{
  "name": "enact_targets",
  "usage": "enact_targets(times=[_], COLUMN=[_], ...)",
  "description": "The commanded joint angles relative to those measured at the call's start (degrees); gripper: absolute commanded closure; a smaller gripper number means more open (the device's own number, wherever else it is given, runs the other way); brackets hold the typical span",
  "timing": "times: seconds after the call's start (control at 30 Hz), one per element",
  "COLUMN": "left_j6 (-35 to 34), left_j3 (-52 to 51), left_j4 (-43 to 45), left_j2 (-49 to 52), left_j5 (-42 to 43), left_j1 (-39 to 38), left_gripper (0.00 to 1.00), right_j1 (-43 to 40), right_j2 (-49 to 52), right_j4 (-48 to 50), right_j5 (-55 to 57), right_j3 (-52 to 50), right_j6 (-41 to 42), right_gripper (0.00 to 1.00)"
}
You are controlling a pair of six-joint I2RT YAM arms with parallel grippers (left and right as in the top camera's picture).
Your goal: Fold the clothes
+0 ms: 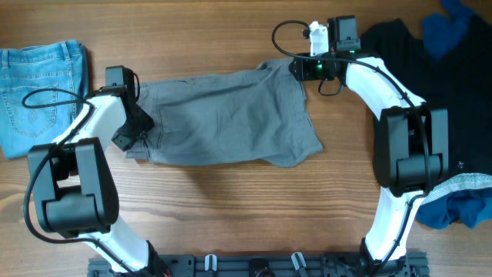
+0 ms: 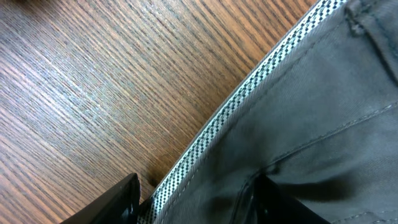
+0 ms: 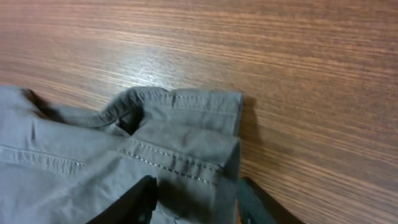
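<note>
The grey trousers [image 1: 231,115] lie folded flat across the middle of the table, with the waistband at the left end. My left gripper [image 1: 137,132] is low at that end. In the left wrist view its fingers [image 2: 199,208] stand apart astride the waistband's checked lining, with the grey cloth [image 2: 323,124] under the right finger. My right gripper [image 1: 298,69] is at the trousers' far right corner. In the right wrist view its fingers [image 3: 196,202] are closing on the stitched hem of the grey cloth [image 3: 74,155].
Folded light-blue jeans [image 1: 38,85] lie at the far left. A heap of dark clothes [image 1: 453,85] with a blue garment [image 1: 453,31] fills the right side. A blue and grey cloth [image 1: 457,204] lies near the right arm's base.
</note>
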Motion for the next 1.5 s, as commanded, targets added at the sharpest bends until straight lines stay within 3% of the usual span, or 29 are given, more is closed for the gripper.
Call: enact_targets(times=[0.0,0.1,0.2,0.3,0.33,0.4,0.47,0.63,0.83,0.97,1.37,1.47], left_j6=[-0.6,-0.6,-0.6,-0.6,-0.6,-0.6,-0.6,-0.6,-0.6,-0.6,-0.7,-4.6], left_j3=[-1.9,-1.9,-1.9,-1.9,-1.9,-1.9,-1.9,-1.9,-1.9,-1.9,-1.9,-1.9], left_j4=[1.2,1.2,0.9,0.8,0.8,0.8,0.8,0.6,0.4,0.3,0.3,0.3], left_j2=[4.1,4.1,4.1,4.1,4.1,4.1,4.1,4.1,4.1,4.1,4.1,4.1], left_j5=[1.7,1.9,1.9,1.9,1.9,1.9,2.1,2.3,2.3,2.3,2.3,2.3], left_j1=[0.7,0.7,0.7,0.7,0.7,0.7,0.7,0.7,0.7,0.7,0.7,0.7], left_gripper=[0.41,0.40,0.39,0.38,0.38,0.37,0.37,0.36,0.35,0.35,0.38,0.38], right_j1=[-0.1,-0.1,-0.1,-0.1,-0.1,-0.1,-0.1,-0.2,-0.5,-0.5,-0.5,-0.5], right_j2=[0.9,0.9,1.1,1.3,1.3,1.3,1.3,0.0,-14.3,-20.6,-8.3,-5.3], right_j4=[1.4,0.8,-0.1,-0.2,0.0,0.9,2.0,1.2,0.4,5.3,14.2,17.4], right_j5=[-7.6,-8.4,-7.6,-5.4,-4.4,-4.5,-4.5,-9.7,-10.1,-5.6,1.9,3.1], right_j3=[0.1,0.1,0.1,0.1,0.1,0.1,0.1,0.3,3.8,3.8,3.8,3.8], right_j6=[-0.2,-0.2,-0.1,0.7,1.6,1.5,2.4,1.0,-4.8,-6.2,-5.6,-4.5], right_gripper=[0.72,0.75,0.64,0.62,0.64,0.75,0.95,0.96,0.96,0.96,0.96,0.96])
